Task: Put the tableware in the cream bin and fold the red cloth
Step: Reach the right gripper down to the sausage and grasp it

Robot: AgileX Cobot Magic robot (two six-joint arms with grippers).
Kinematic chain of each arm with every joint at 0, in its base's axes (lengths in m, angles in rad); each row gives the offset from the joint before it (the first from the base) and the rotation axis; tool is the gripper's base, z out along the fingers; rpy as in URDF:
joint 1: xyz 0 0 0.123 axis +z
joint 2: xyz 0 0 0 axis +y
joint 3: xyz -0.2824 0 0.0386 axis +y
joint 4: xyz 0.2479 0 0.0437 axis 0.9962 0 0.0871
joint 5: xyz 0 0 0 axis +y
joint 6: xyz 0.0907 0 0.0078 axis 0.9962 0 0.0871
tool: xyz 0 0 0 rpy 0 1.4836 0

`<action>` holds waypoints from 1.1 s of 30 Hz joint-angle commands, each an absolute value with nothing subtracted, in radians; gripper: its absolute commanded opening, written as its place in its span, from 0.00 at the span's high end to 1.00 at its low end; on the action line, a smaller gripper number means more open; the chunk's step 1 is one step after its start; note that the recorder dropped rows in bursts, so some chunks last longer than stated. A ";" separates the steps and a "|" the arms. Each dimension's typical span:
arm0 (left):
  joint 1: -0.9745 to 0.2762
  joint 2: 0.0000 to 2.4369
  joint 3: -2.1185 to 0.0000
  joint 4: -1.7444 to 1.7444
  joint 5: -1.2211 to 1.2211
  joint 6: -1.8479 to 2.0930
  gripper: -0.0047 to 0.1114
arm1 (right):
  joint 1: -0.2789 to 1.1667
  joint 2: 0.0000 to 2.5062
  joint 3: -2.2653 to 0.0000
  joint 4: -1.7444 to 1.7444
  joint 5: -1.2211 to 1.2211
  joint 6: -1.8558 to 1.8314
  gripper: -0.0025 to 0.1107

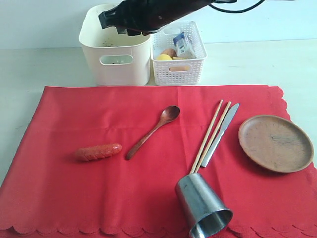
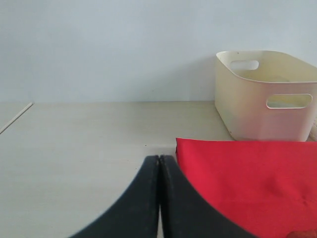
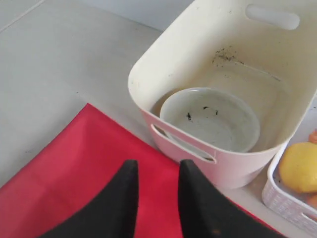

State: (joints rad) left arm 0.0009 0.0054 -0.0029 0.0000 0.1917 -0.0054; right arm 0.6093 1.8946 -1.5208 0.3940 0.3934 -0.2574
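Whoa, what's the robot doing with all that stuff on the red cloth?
It is clearing the tableware. The right end effector hovers open and empty by the cream bin, and the pale green bowl sits inside. The wooden spoon, chopsticks, knife, wooden plate and tipped-over steel cup lie on the red cloth, not yet binned, near a sausage. The left end effector is shut over the table by the cloth's corner. The cloth lies flat, unfolded.
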 commanded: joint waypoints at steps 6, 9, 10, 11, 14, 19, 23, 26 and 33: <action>0.003 0.000 0.000 0.000 0.188 -0.012 0.94 | 0.605 1.814 -1.419 0.391 0.483 -0.372 0.98; 0.003 0.000 0.000 0.000 0.188 -0.012 0.94 | 0.605 1.810 -1.382 0.391 0.492 -0.405 0.98; 0.003 0.000 0.000 0.000 0.188 -0.012 0.94 | 0.605 1.810 -1.376 0.391 0.503 -0.422 0.98; 0.003 0.000 0.000 0.000 0.188 -0.012 0.94 | 0.605 1.812 -1.365 0.393 0.510 -0.442 0.98; 0.003 0.000 0.000 0.000 0.188 -0.012 0.94 | 0.605 1.812 -1.345 0.445 0.537 -0.520 0.98; 0.003 0.000 0.000 0.000 0.188 -0.012 0.94 | 0.605 1.814 -1.328 0.640 0.606 -0.777 0.98; 0.003 0.000 0.000 0.000 0.188 -0.012 0.94 | 0.605 1.831 -1.328 0.816 0.658 -0.931 0.98; 0.003 0.000 0.000 0.000 0.188 -0.012 0.94 | 0.607 1.859 -1.328 0.855 0.680 -0.964 0.98; 0.003 0.000 0.000 0.000 0.188 -0.012 0.94 | 0.685 1.946 -1.328 0.844 0.647 -1.012 0.98</action>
